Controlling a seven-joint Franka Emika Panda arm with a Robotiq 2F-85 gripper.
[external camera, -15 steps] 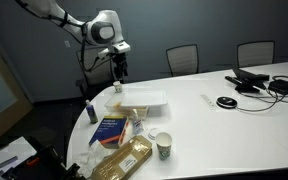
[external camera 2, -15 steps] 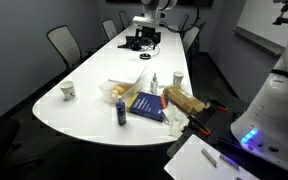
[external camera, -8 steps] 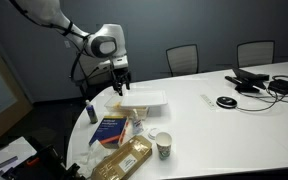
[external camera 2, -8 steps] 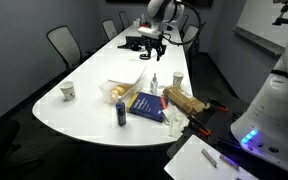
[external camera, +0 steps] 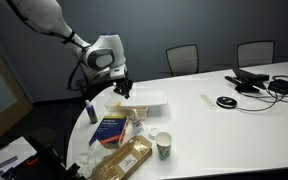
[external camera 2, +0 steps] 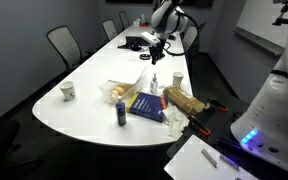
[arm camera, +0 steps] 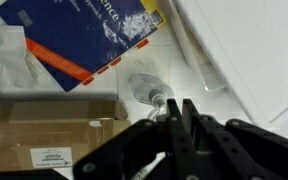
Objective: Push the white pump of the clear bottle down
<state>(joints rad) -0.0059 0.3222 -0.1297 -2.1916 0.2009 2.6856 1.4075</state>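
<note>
Pump (arm camera: pixel 160 100) tops the bottle (external camera 2: pixel 153 84), which stands upright on the white surface (external camera 2: pixel 89 108) just beside the blue book (arm camera: pixel 89 30). Claw (arm camera: pixel 181 112) is directly over the pump, fingers shut together, gripping nothing. It doesn't touch the pump.

An exterior view looks down across the table (external camera: pixel 234 120) toward the blue book (external camera: pixel 110 127) at mid-range. An exterior view sights along the table's length, farther from the book (external camera 2: pixel 146 106). The wrist view looks steeply down, close on the book (arm camera: pixel 89 30) and the clear bottle (arm camera: pixel 144 88). All views share the book.
</note>
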